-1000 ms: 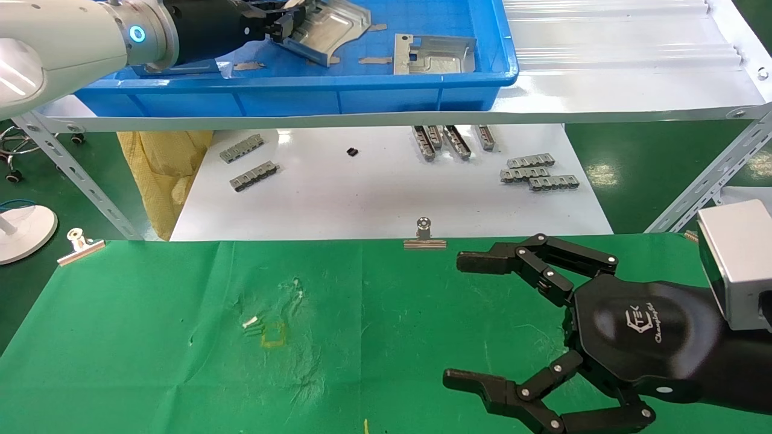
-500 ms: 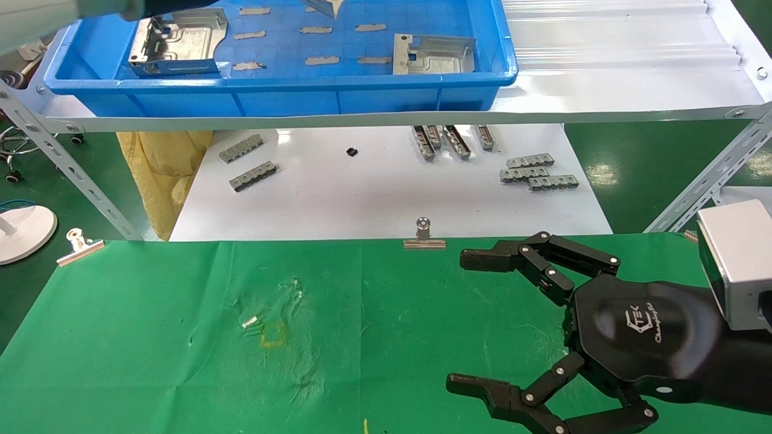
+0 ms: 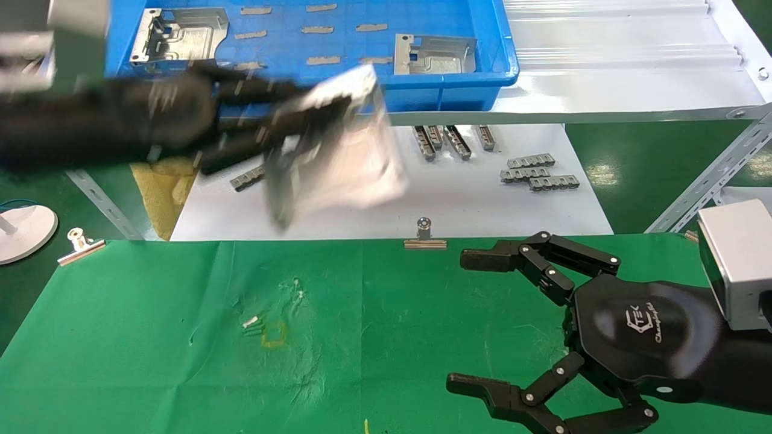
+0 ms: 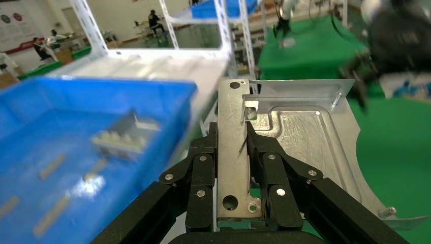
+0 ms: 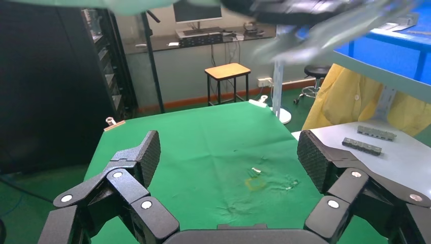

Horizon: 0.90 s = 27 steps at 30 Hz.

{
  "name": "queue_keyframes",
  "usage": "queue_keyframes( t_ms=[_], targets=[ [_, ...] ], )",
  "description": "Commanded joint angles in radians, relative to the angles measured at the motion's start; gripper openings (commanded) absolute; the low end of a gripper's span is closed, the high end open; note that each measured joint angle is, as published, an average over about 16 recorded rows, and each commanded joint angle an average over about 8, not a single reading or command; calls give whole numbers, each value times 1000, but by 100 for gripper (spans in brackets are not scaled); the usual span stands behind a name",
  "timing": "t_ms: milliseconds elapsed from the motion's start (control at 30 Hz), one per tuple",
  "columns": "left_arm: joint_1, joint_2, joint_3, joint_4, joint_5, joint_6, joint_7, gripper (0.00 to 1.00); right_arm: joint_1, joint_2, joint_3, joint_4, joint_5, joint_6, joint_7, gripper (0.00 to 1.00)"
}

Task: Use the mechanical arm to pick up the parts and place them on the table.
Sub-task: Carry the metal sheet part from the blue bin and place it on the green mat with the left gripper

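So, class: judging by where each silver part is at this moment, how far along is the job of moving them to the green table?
Done: nothing; the green table holds no part. In hand: the left gripper is shut on one part, held off the blue tray. Left: setting it down, then the two parts in the tray. The right gripper hovers open over the table.

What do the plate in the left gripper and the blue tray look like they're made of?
The plate, held by the left gripper: bare sheet metal, probably steel or aluminium, given its scratched silver sheen and stamped channel. Tray: likely moulded plastic, uniformly glossy blue with ribbed walls.
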<state>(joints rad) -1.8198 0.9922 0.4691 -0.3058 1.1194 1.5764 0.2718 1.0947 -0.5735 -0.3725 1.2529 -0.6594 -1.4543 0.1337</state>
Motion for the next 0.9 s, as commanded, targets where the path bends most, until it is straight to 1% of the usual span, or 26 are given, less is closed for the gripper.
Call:
queue_keyframes(
  t_ms=[33,167,267,433,600,633,867,900],
  targets=[
    [57,-41,3,-48,-30,26,35,0,0,0,0,0,0,0,0,100],
    [129,-94,69,-130,-9,15,132,0,0,0,0,0,0,0,0,100],
    [155,-106,117,-140,36,-1,222,0,0,0,0,0,0,0,0,100],
    [159,-83,170,-72,114,-38,344,0,0,0,0,0,0,0,0,100],
    [152,-44,204,23,170,-64,419,0,0,0,0,0,0,0,0,100],
    [151,-37,209,40,178,-67,431,6,0,0,0,0,0,0,0,100],
    [142,4,235,137,220,-109,502,94,0,0,0,0,0,0,0,100],
    [141,10,236,149,222,-119,509,100,0,0,0,0,0,0,0,100]
  ],
)
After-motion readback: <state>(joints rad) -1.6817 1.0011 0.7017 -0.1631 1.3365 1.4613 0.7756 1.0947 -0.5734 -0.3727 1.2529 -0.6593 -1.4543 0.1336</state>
